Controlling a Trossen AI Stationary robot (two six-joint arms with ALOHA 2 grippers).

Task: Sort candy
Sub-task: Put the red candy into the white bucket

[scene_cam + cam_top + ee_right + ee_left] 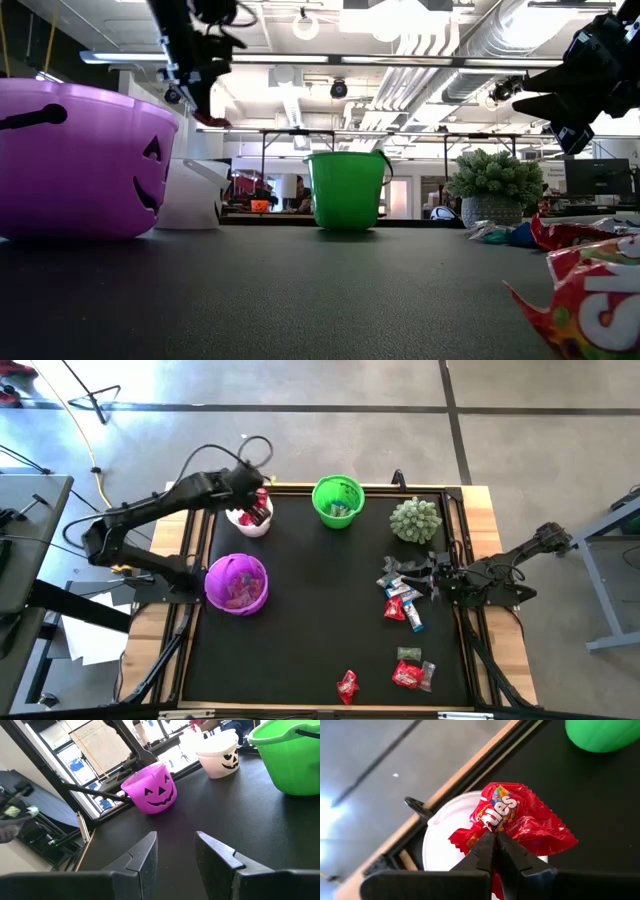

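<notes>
My left gripper (262, 500) hangs over the white bucket (248, 522) at the table's far left, shut on a red candy packet (522, 817). The low view shows the packet's red tip (212, 121) just under the fingers, above the white bucket (190, 195). My right gripper (175, 847) waits open at the table's right side, level, with nothing between its fingers. Loose candy (402, 598) lies in a heap just in front of it. More candy (410, 675) lies near the front edge, with a single red piece (347, 685) beside it. My left gripper pinches the red packet between its two fingertips (485, 845), at the crumpled part of the wrapper (489, 826) near one edge. The fingers slant down from above. The packet is lifted clear and sticks out past the fingertips, over the white bucket's opening (445, 837).
A purple pumpkin bucket (237, 582) with candy inside stands at the left. A green bucket (337, 500) stands at the far middle. A spiky pale-green potted plant sits at the far right. The black mat's middle (320, 600) is bare.
</notes>
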